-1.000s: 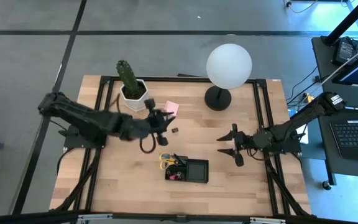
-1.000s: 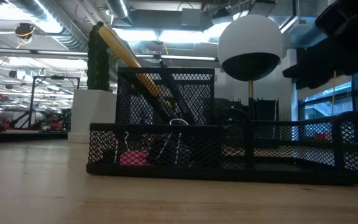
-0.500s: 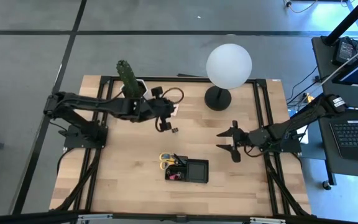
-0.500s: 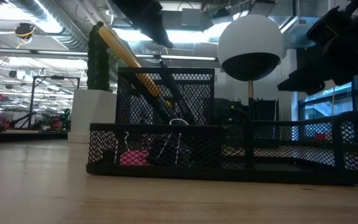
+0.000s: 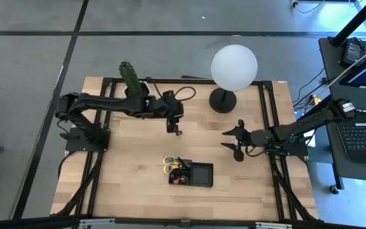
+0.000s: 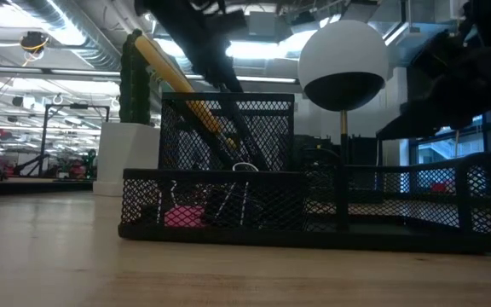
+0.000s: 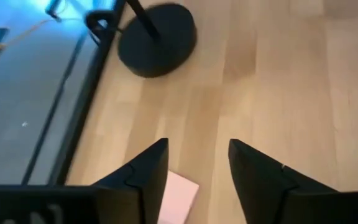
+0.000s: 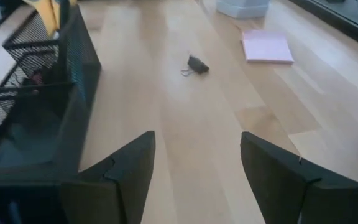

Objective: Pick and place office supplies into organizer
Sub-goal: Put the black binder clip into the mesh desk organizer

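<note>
Above the far side of the table, the left gripper (image 7: 194, 171) hangs with its fingers apart and empty. The pink sticky-note pad (image 7: 178, 196) lies right under it. A small black binder clip (image 8: 196, 64) sits nearby. It looks like the reaching step. Next, the gripper should go down and pinch the pad, then carry it to the black mesh organizer (image 5: 191, 173). The right gripper (image 8: 197, 168) waits, open too.

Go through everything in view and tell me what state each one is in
left gripper: open, empty, above the pink sticky-note pad
right gripper: open, empty, beside the organizer
binder clip: loose on the table
organizer: holds yellow-handled scissors
globe lamp: upright
cactus: upright
</note>
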Controlling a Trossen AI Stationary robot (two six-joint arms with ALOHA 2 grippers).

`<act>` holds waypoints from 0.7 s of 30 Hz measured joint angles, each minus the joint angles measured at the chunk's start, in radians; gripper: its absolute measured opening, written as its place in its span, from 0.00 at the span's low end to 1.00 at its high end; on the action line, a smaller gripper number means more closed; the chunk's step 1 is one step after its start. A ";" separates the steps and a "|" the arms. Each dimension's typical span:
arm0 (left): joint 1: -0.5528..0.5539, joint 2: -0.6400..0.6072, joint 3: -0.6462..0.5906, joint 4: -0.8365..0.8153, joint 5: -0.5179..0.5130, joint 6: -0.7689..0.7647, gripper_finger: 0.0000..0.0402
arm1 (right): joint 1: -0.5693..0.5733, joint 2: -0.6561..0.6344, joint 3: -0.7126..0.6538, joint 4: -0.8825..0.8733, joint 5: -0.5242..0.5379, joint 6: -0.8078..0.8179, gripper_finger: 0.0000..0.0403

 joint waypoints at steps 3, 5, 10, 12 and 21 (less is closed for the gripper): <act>0.003 0.039 0.000 0.006 0.005 0.016 0.44 | -0.010 0.000 0.000 -0.030 -0.001 0.000 0.59; 0.002 0.065 0.000 -0.011 0.021 0.029 0.45 | -0.014 0.000 0.000 -0.034 0.000 0.001 0.59; 0.002 0.110 0.000 -0.060 0.127 0.055 0.43 | -0.018 0.000 0.000 -0.042 0.000 0.001 0.59; 0.002 0.126 0.000 -0.087 0.140 0.074 0.42 | -0.018 0.000 0.000 -0.052 0.000 0.001 0.59; -0.001 0.165 0.001 -0.092 0.183 0.097 0.36 | -0.018 0.000 0.000 -0.085 0.000 -0.001 0.59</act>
